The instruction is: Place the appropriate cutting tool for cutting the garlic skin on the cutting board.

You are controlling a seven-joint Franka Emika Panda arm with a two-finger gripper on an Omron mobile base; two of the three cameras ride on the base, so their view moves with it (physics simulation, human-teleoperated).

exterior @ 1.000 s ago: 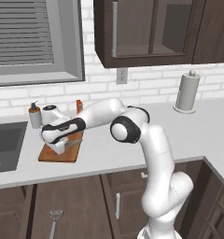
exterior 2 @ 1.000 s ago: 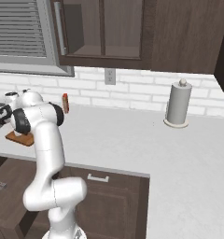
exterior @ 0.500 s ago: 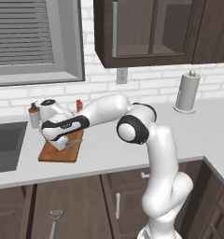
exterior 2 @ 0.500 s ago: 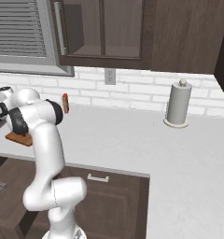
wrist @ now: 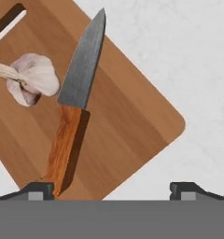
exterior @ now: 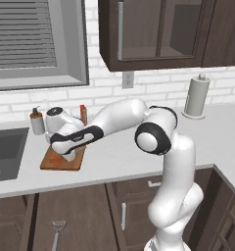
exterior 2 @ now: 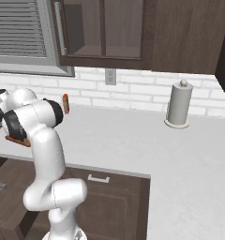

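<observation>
One small knife (wrist: 72, 112) lies flat on the cutting board (wrist: 128, 126), its orange handle towards the near edge and its grey blade pointing away, just beside the single garlic bulb (wrist: 32, 79) but not clearly touching it. The gripper (wrist: 111, 189) hovers above the board with its fingers spread wide and nothing between them; the handle's end sits by one fingertip (wrist: 37, 189). The knife looks light and stiff, with a smooth blade best avoided: the handle's middle is the place to grip. The garlic seems light and apt to roll. One board, one knife and one bulb are on the counter (exterior: 114, 157).
</observation>
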